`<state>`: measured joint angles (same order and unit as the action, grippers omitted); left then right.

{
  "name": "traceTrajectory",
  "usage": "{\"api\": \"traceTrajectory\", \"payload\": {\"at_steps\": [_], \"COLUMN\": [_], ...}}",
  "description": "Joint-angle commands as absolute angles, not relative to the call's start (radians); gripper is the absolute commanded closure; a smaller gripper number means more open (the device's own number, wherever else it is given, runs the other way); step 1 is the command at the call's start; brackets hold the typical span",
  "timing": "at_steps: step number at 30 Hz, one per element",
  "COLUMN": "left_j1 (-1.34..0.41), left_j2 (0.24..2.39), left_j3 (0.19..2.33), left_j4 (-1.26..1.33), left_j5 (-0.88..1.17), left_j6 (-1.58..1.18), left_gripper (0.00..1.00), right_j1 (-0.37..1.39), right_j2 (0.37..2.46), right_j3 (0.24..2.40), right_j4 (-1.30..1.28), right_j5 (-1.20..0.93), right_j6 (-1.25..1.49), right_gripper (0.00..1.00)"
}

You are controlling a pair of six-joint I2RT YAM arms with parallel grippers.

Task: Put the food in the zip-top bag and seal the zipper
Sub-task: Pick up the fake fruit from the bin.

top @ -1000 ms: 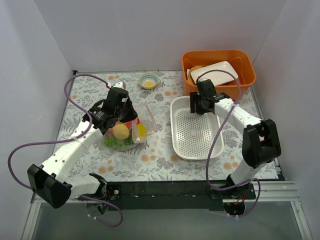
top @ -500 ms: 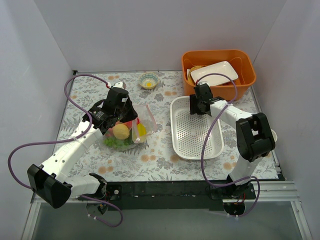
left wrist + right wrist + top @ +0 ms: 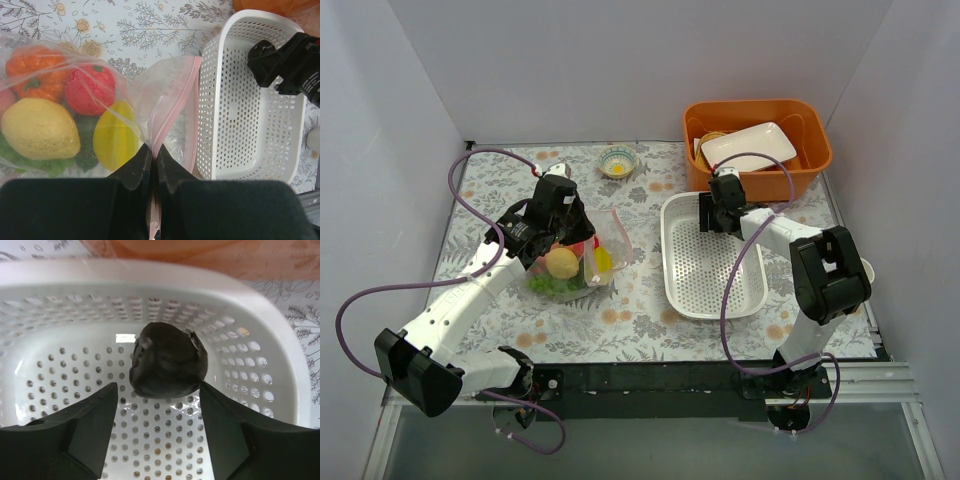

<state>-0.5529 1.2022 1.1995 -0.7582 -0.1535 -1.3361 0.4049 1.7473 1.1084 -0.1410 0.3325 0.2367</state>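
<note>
**Floral-Clothed Table: Bag Held at the Mouth, Avocado Bracketed in the Basket**

White walls were seen on three sides of a table covered with a floral cloth (image 3: 640, 300). An orange bin (image 3: 815, 150) holding a white plate (image 3: 750, 143) was set at the far right corner. The zip-top bag (image 3: 165, 85) was found left of centre, just beside the white basket (image 3: 250, 100). Already inside it were an orange fruit (image 3: 37, 70), a red fruit (image 3: 90, 90), a lemon (image 3: 40, 129), a second yellow fruit (image 3: 116, 142) and something green, taken to be the grapes. The zipper (image 3: 176, 102) was pinched between the fully closed fingers of the left gripper (image 3: 152, 150). Beyond that point the mouth was seen gaping, unsealed.

Over the last second the left arm was not moved at all. The right arm was folded in: its elbow was drawn closer to the basket while the wrist was kept over the basket's far end. By this moment the right gripper (image 3: 157, 387) was spread wide with nothing held. The dark avocado (image 3: 167, 360) was lying on the perforated floor between its fingertips, not yet clamped by either.

The shift was judged to be an alignment for a pick. The avocado was apparently the only piece left outside the bag. It would have to be grasped, carried across and dropped through the held mouth before the strip could be pressed shut.
</note>
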Motion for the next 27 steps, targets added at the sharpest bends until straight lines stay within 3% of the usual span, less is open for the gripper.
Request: {"api": "traceTrajectory", "payload": {"at_steps": [1, 14, 27], "left_j1": [-0.552, -0.552, -0.554], "left_j2": [1.183, 1.193, 1.187], "left_j3": [1.195, 1.193, 1.181], "left_j4": [-0.756, -0.753, -0.755], "left_j5": [-0.166, -0.169, -0.169], "left_j6": [-1.336, -1.333, -1.336], "left_gripper": [1.00, 1.00, 1.00], "right_j1": [0.400, 0.400, 0.400], "right_j2": [1.687, 1.670, 1.743], "right_j3": [1.039, 0.991, 1.032], "right_j4": [-0.038, 0.081, -0.028], "right_j5": [0.356, 0.354, 0.278], "right_j6": [0.230, 0.209, 0.241], "right_gripper": [0.24, 0.15, 0.28]}}
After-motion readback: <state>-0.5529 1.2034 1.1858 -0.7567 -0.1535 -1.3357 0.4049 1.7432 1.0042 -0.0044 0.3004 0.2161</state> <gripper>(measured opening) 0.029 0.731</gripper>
